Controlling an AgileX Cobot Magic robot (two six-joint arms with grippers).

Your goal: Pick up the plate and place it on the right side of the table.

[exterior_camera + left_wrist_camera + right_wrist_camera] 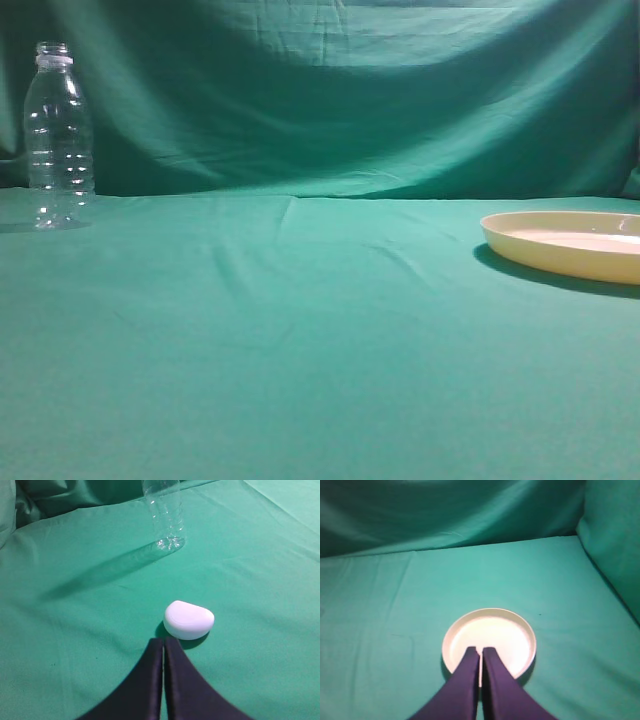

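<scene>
Wrinkled teal-green cloth covers the bench [300, 350], and nearest in the right wrist view the right tool [480, 652] hangs closed and empty above the near rim of the cream-yellow plate [490, 640], which already lies flat at the bench's right side. The left tool [164, 642], also closed, hovers by a small white lump [188, 619]. Placing looks finished; farther back stand a clear plastic bottle [58, 140] and the matching green backdrop [350, 90].

The exterior view looks low along the table [300, 340] toward the backdrop [350, 90], bottle [58, 135] at far left, plate [570, 245] at the right edge. The left wrist view looks down at the small white lump, the right wrist view at that plate [490, 640].
</scene>
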